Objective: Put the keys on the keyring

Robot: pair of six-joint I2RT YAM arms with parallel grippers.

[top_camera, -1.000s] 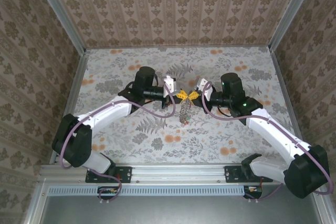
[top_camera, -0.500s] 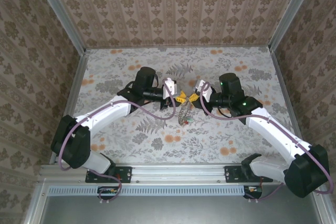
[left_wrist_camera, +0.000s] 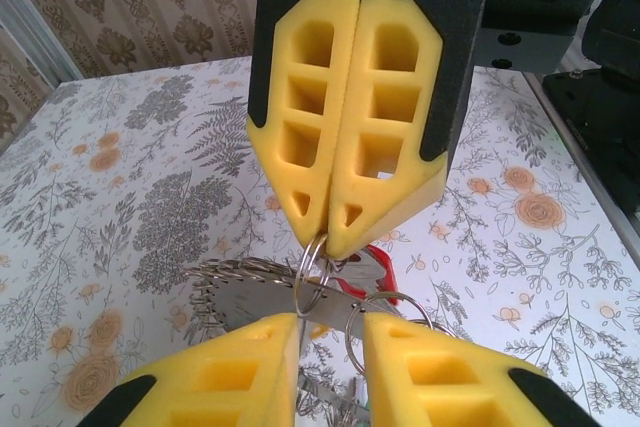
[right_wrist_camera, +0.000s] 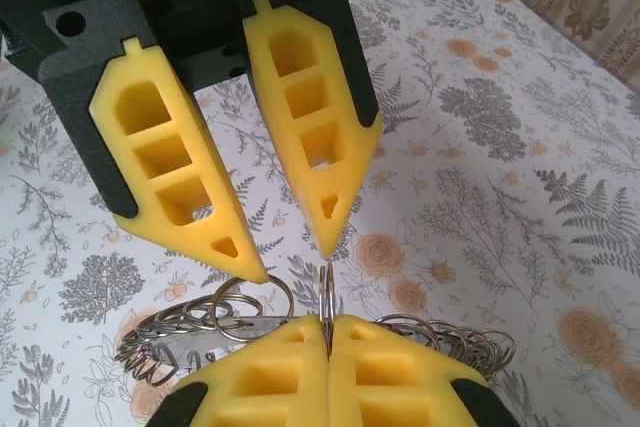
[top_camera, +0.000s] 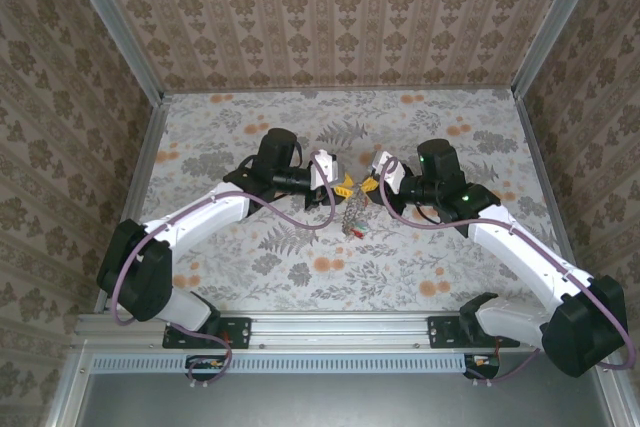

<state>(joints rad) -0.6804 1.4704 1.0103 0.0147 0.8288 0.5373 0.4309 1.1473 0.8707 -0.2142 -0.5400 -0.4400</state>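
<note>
**Right tool nipped on a loop, left tool parted**

Your right tool [right_wrist_camera: 325, 327] has its yellow latticed fingers pressed flat together. They pinch a small thin silvery wire loop [right_wrist_camera: 326, 292] that stands up between the tips. Your left tool [right_wrist_camera: 288, 263] faces it tip to tip, with a clear gap between its fingers and nothing gripped in them. The large coiled silvery-grey metal keyring [right_wrist_camera: 460, 340] hangs just below both tools, over the middle of the flower-patterned worktop [top_camera: 250, 127]. You cannot tell whether its lower end touches the surface. Just beside the pinched loop, the left wrist view shows a small key with a red plastic head [left_wrist_camera: 376, 263].
</note>
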